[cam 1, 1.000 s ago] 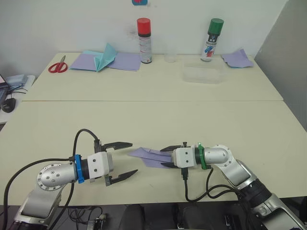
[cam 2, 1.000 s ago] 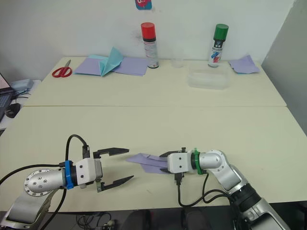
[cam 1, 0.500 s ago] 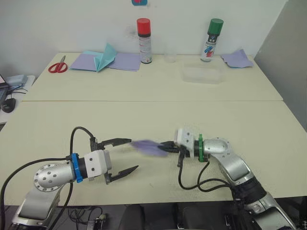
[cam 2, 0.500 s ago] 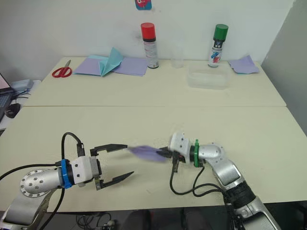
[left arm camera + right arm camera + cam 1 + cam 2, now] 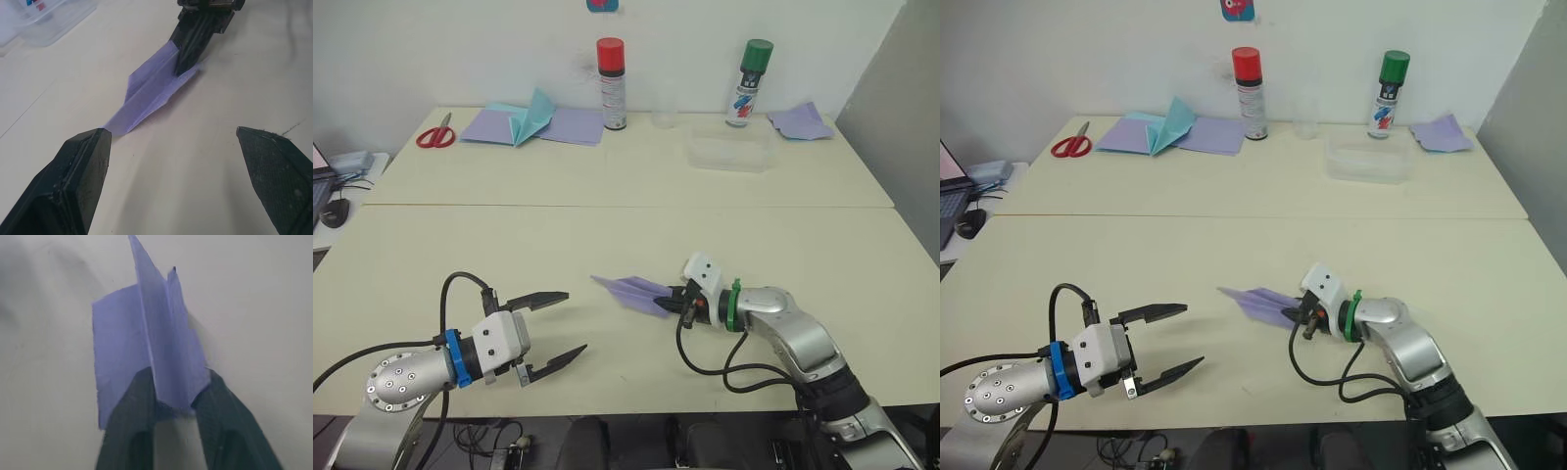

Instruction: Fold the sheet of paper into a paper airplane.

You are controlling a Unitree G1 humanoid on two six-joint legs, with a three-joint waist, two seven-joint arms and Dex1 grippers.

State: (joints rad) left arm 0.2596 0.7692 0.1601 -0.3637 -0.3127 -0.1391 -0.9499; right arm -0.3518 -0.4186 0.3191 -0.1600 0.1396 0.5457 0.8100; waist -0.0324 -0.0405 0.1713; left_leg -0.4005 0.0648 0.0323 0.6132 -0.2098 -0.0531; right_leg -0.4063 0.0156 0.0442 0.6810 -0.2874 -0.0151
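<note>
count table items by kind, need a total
Paper airplanes: 2, lavender, teal
Flat lavender sheets: 3
Spray cans: 2
Scissors: 1
Clear container: 1
Clear cup: 1
Total: 10

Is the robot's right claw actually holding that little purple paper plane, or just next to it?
Touching. In the right wrist view, the right gripper has its two black fingers pressed against both sides of the paper airplane's tail fold.

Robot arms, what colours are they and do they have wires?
Both are silver metal with white wrist blocks and black jaws. The left gripper has a blue ring behind it, the right gripper a green one. A black cable loops from each wrist.
</note>
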